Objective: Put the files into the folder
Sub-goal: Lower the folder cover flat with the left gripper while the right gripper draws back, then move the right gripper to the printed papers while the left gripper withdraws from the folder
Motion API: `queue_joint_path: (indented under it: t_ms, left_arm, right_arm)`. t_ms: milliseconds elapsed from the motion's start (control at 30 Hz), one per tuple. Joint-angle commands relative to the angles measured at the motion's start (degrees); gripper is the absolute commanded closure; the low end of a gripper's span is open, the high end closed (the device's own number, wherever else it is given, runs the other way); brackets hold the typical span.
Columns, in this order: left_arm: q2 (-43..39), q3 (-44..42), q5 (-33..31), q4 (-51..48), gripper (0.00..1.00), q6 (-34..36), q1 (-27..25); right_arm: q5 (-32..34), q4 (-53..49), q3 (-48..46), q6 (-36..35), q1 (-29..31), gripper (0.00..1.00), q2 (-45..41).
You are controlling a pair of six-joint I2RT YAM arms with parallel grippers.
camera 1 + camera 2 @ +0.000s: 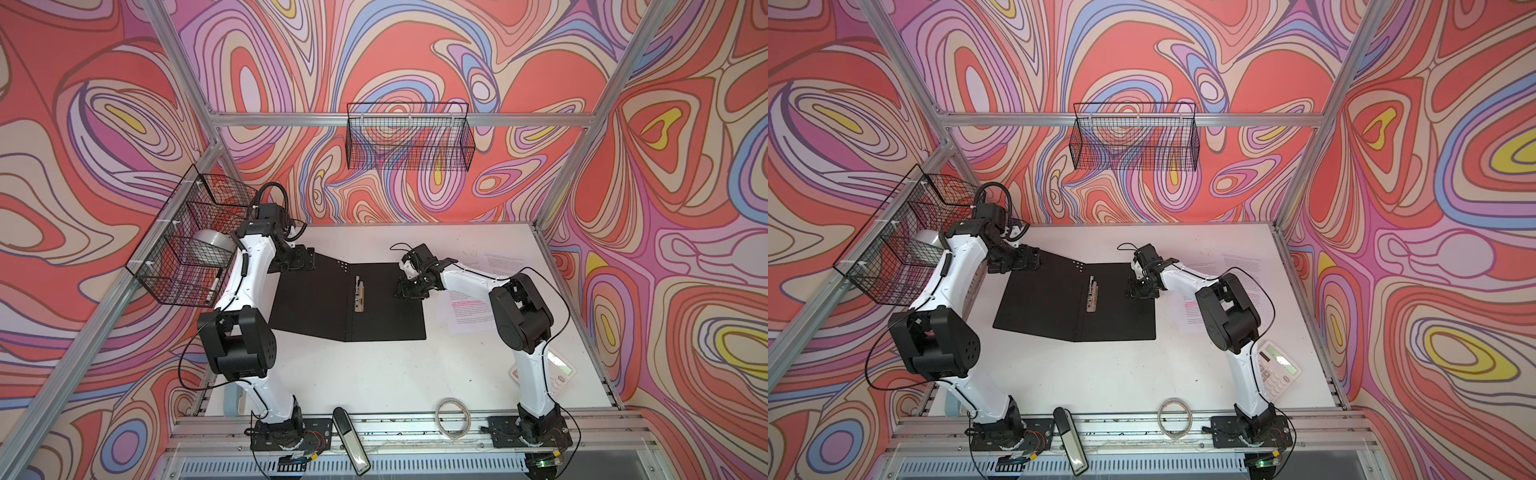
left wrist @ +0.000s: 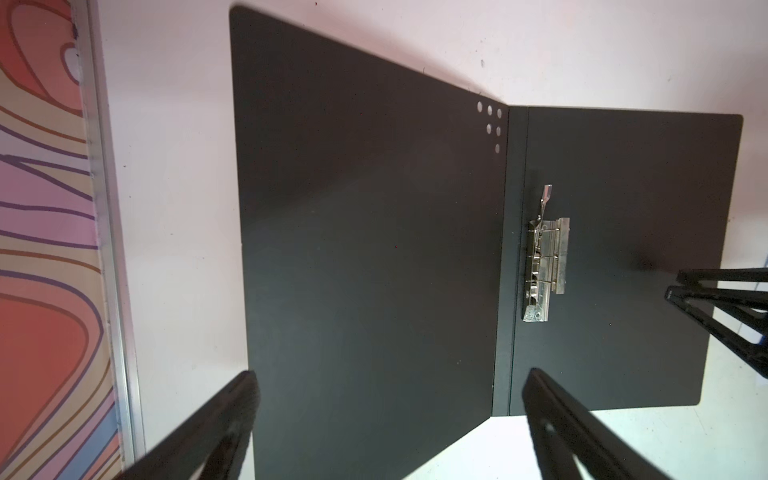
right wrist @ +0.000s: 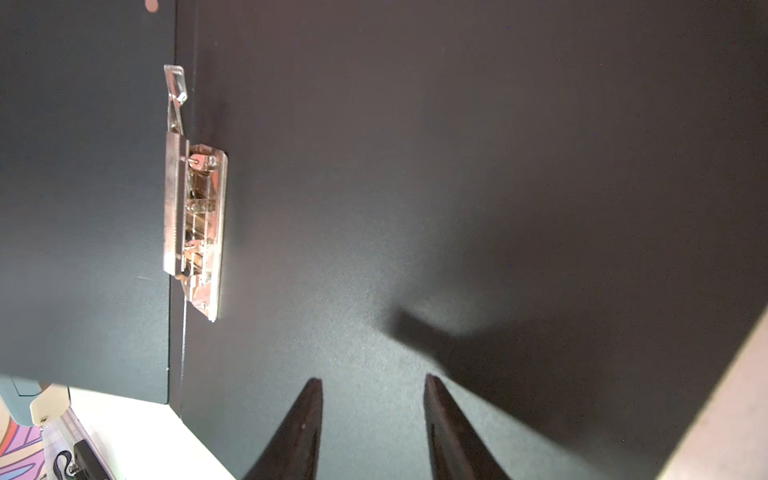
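The folder is lying open on the desk, black inside up, with its metal clip at the spine. The files are sitting apart from it, just beside its right edge and partly under the right arm. The left gripper is hovering over the far corner of the left cover, jaws spread wide and holding nothing. The right gripper is hanging low over the right panel, jaws partly apart and empty. The left cover seems to be resting at a tilt, so with nothing pinning it, it may be swinging back over the clip. The sheets are lying thin and flat, so a pinch may be crumpling or fanning them. The right arm, reaching back, may be dragging them off the desk.
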Motion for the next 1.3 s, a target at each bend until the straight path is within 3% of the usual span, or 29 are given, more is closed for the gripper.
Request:
queue_joint_path:
  t_ms: [0,300,467,667,867,1000,1267]
  left_arm:
    - [-0.55,1.51,-0.53,-1.63,0.00,1.30,0.07]
    - [-1.32,3.21,5.43,-3.76,0.00,2.32,-0.27]
    - [-3.29,2.39,8.84,-4.23,0.00,4.28,-3.05]
    - [-6.09,-0.11,10.91,-3.57,0.00,4.80,-9.86]
    - [-5.65,-0.75,14.34,-4.29,0.00,5.87,-16.21]
    - [-5.22,-2.59,16.62,-3.69,0.00,5.21,-18.18]
    - [-5.86,-8.36,21.03,-1.42,0.00,4.78,-19.41]
  right_arm:
    - [1.15,-0.75,1.53,-0.84,0.18,0.57,-1.94]
    - [7.13,-2.23,2.38,-1.83,0.18,0.54,-4.81]
    - [18.14,-7.71,3.28,-5.10,-0.32,0.50,-10.51]
    - [27.18,-13.21,-1.60,-6.63,-5.46,0.28,-20.20]
    - [23.66,-14.80,-11.29,-7.29,-19.77,0.19,-30.08]
    - [18.30,-16.39,-13.42,-8.85,-29.85,0.18,-29.58]
    - [18.36,-14.99,-15.03,-11.21,-37.07,0.16,-22.52]
